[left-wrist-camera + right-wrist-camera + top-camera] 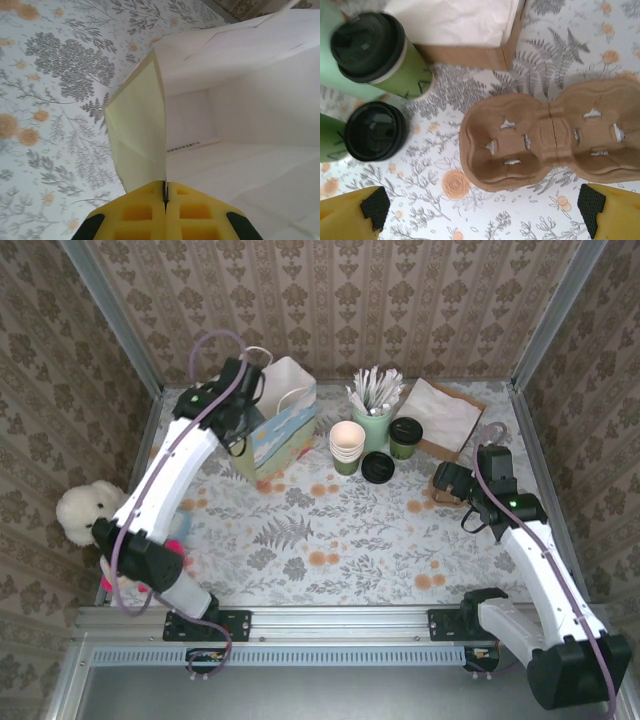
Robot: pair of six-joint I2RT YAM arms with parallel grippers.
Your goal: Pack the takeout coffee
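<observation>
Left gripper [165, 192] clenched on paper bag [283, 428] rim, likely bracing mouth open for loading. Right gripper [484, 210] spread wide above pulp cup carrier [545, 135]. Takeout coffee [405, 437] upright, lidded, ungrasped, well right of bag.

My left claw [245, 420] sits at the left rim of the paper bag [288, 430], pinching it, I think. The takeout coffee [405, 437] stands just right of the stick cup [372, 426], my right claw [447, 483] hovering nearby.
</observation>
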